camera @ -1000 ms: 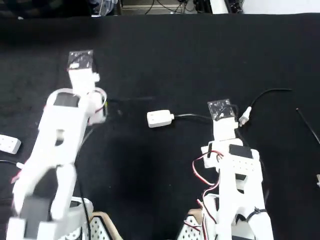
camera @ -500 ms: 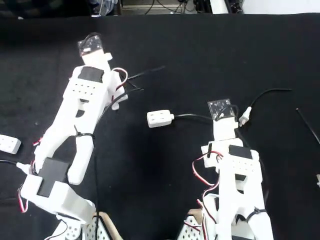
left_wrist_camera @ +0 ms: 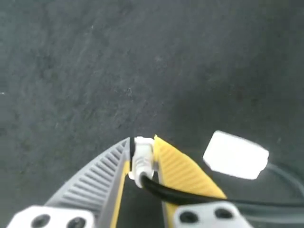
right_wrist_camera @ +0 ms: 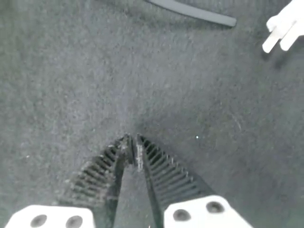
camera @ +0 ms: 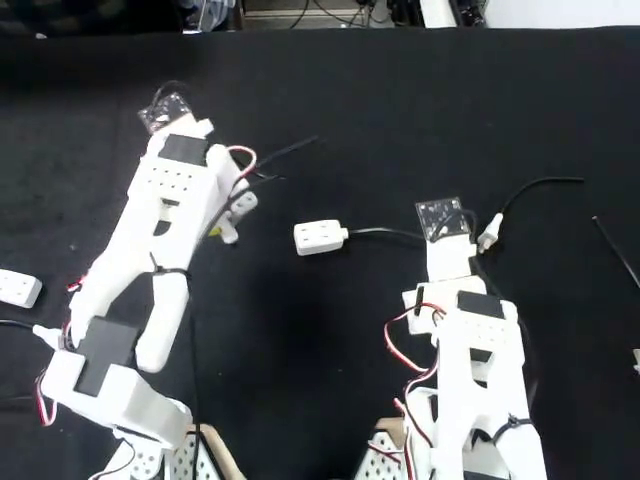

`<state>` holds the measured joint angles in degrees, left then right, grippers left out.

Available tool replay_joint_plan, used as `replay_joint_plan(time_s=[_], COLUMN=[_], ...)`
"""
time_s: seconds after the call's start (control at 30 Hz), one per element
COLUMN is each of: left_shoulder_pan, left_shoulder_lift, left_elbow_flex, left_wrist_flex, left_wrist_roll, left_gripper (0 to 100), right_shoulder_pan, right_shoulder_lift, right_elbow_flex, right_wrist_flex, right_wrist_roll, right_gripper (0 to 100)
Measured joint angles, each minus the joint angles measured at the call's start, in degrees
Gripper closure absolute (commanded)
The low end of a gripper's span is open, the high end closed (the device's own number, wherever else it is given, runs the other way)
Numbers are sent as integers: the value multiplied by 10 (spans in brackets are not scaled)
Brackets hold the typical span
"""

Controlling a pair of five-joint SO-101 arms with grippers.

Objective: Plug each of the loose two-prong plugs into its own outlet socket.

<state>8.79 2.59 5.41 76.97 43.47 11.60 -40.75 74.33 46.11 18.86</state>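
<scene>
Both arms rise from their bases at the near edge of the black desk (camera: 400, 100). At the left edge of the desk, a second outlet socket (camera: 17, 288) lies close to a loose white plug. The right arm (camera: 470, 340) points straight away from its base and reaches only a short way. The right end effector (right_wrist_camera: 131, 142) is clenched on nothing, and its two fingertips touch each other over the cloth. Just beside it, on its right, a loose plug (camera: 489, 235) lies on the desk. Its black cable (camera: 540, 183) curves away behind it.

Between the arms, a little farther, the outlet socket (camera: 320, 237) lies on the desk. The left arm (camera: 150, 240) leans far forward and slants to the right, more stretched than the right arm. The left end effector (left_wrist_camera: 142, 151) is grasping a white plug (left_wrist_camera: 142, 161) between its grey finger and its yellow finger. The outlet socket is near this plug but apart from it.
</scene>
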Motion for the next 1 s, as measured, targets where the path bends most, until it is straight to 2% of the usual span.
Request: replay_joint_plan(time_s=[0.2,0.43,0.63,0.9,1.0], left_shoulder_pan=[56,76,81,83,109], left_shoulder_lift=[-31,-10,4,5,5], left_elbow_flex=[0,1,0,0,0], left_wrist_flex=[25,-22,-44,-81,-91], left_wrist_roll=[103,124,120,27,12], left_gripper=[972,972,972,972,972], right_shoulder_pan=[0,0,0,0,0], right_shoulder_lift=[0,0,0,0,0], right_elbow_flex=[1,2,2,2,2], right_wrist_flex=[0,0,0,-4,-7], right_wrist_roll=[0,0,0,-14,-18], right_gripper=[986,986,986,986,986])
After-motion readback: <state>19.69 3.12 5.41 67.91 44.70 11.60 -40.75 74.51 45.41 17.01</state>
